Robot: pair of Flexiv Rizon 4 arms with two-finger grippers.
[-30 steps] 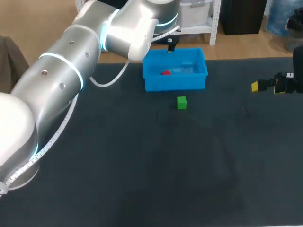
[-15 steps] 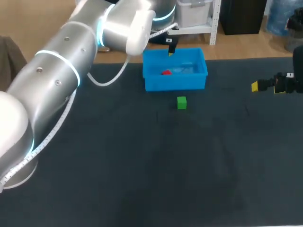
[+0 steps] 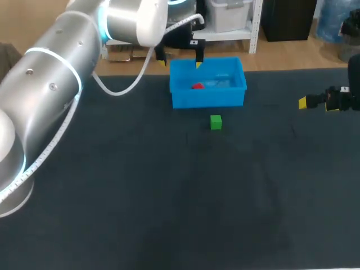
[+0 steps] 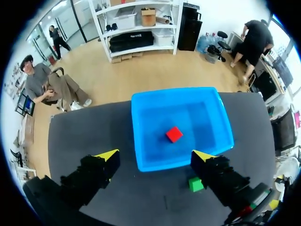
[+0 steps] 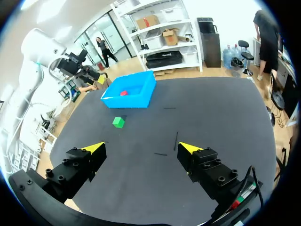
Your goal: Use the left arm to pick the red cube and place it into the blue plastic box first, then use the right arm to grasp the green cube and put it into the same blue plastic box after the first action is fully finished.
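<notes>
The red cube (image 3: pixel 197 86) lies inside the blue plastic box (image 3: pixel 181 99) at the table's far middle; the left wrist view shows the red cube (image 4: pixel 174 134) on the floor of the box (image 4: pixel 146 163). My left gripper (image 3: pixel 179 60) hangs open and empty above the box's far left corner. The green cube (image 3: pixel 216 122) rests on the dark table just in front of the box, also seen as the green cube (image 4: pixel 195 184) and the green cube (image 5: pixel 118 122). My right gripper (image 3: pixel 313 102) stands open and empty at the right edge, far from the box (image 5: pixel 128 95).
The dark tabletop (image 3: pixel 180 191) stretches bare in front of the green cube. My left arm (image 3: pixel 50 79) spans the left side above the table.
My left arm has risen and drawn back to the left from over the box, its fingers ending up fully spread. The red cube stays in the box. The right arm has not moved.
</notes>
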